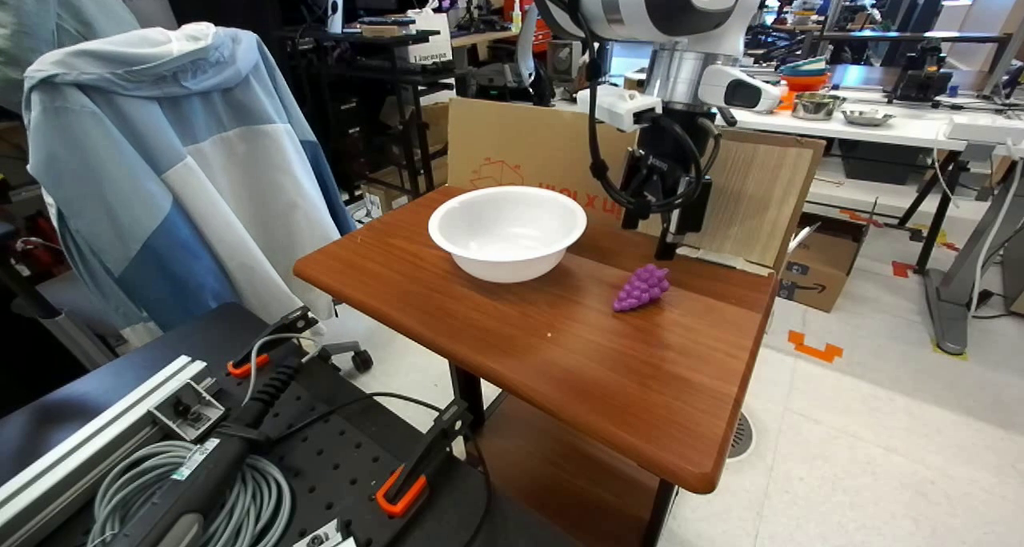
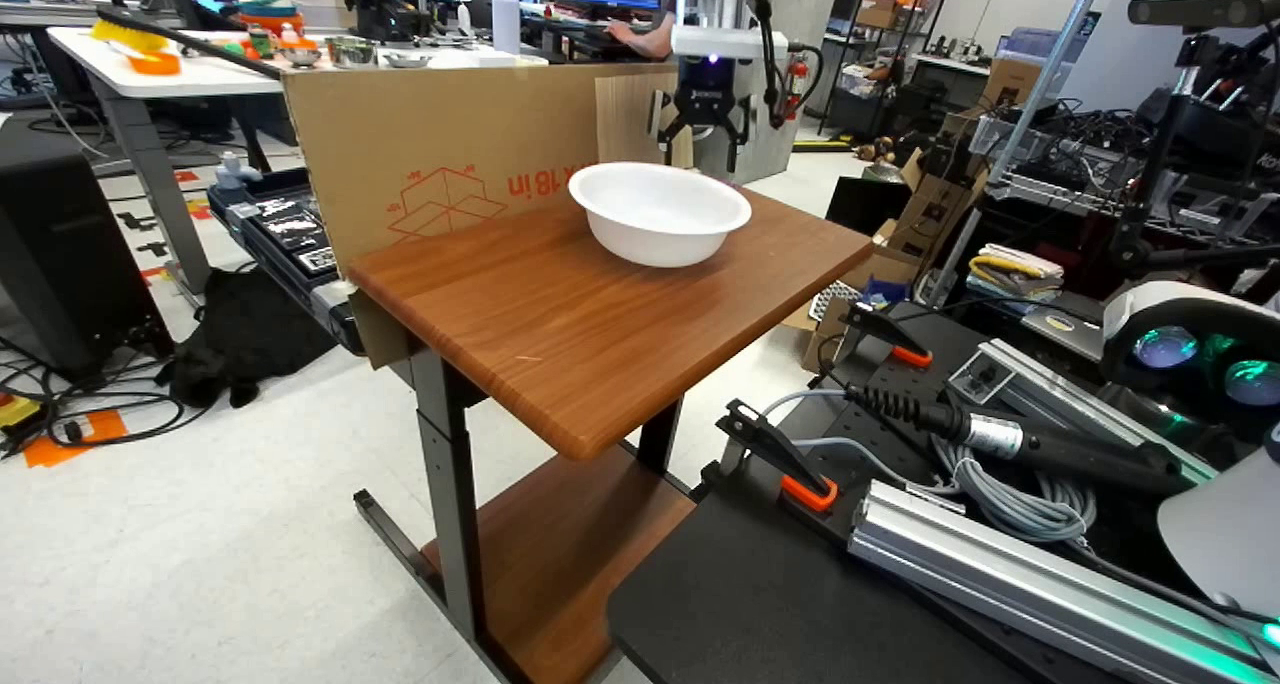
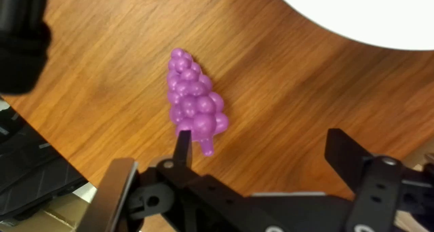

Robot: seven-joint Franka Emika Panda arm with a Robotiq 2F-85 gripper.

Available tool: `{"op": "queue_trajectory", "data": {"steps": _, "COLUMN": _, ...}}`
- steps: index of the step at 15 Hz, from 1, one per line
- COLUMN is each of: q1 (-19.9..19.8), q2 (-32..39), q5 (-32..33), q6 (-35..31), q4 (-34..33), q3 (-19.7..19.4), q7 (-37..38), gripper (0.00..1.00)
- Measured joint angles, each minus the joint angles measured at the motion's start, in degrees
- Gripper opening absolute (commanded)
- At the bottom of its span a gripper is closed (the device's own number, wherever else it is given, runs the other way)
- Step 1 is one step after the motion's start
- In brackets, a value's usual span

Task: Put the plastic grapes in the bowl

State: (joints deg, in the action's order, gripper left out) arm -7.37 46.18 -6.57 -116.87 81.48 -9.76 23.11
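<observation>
Your wrist view crops the bowl to a curved white slice at the top right. Your pincer stands wide, its 2 fingers far apart, and the tip of 1 hides a little of the plastic grapes at their broad end. In an exterior view a black cable crosses the pincer, which hangs just beyond the grapes, its height hard to judge. In an exterior view the bowl blocks your sight of the counter behind it, and you can hardly make the grapes out there. They are glossy, bumpy and purple, tapering to 1 end, with a short stem at the other; the bowl is smooth and round, with a flared rim. Both rest on brown wood grain, near each other but apart. A cardboard panel with a wood-patterned section stands along 1 edge; you find the opposite, rounded edge well apart from the grapes.
</observation>
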Motion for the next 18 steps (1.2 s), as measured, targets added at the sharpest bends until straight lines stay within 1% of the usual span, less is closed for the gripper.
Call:
{"op": "queue_trajectory", "data": {"steps": 4, "q1": -0.38, "q2": 0.96, "q5": 0.00, "q6": 0.63, "q4": 0.26, "q3": -0.55, "q7": 0.97, "gripper": 1.00}}
{"op": "queue_trajectory", "data": {"steps": 5, "q1": -0.57, "q2": 1.10, "q5": 0.00, "q6": 0.73, "q4": 0.43, "q3": -0.66, "q7": 1.19, "gripper": 0.94}}
{"op": "queue_trajectory", "data": {"steps": 6, "q1": -0.77, "q2": 1.15, "q5": -0.01, "q6": 0.81, "q4": 0.71, "q3": -0.76, "q7": 1.36, "gripper": 0.74}}
{"op": "queue_trajectory", "data": {"steps": 7, "q1": -0.99, "q2": 1.20, "q5": -0.02, "q6": 0.90, "q4": 0.96, "q3": -0.84, "q7": 1.52, "gripper": 0.70}}
{"op": "queue_trajectory", "data": {"steps": 8, "q1": -1.20, "q2": 1.27, "q5": -0.02, "q6": 0.96, "q4": 1.17, "q3": -0.93, "q7": 1.74, "gripper": 0.69}}
{"op": "queue_trajectory", "data": {"steps": 11, "q1": -1.74, "q2": 1.80, "q5": -0.06, "q6": 0.97, "q4": 1.44, "q3": -1.32, "q7": 2.06, "gripper": 0.44}}
{"op": "queue_trajectory", "data": {"steps": 14, "q1": -2.37, "q2": 2.01, "q5": -0.41, "q6": 0.97, "q4": 1.48, "q3": -1.41, "q7": 2.24, "gripper": 0.23}}
{"op": "queue_trajectory", "data": {"steps": 15, "q1": -2.63, "q2": 2.01, "q5": -0.63, "q6": 0.98, "q4": 1.48, "q3": -1.41, "q7": 2.27, "gripper": 0.21}}
{"op": "queue_trajectory", "data": {"steps": 18, "q1": -3.29, "q2": 1.74, "q5": -1.83, "q6": 0.97, "q4": 1.58, "q3": -1.41, "q7": 2.27, "gripper": 0.21}}
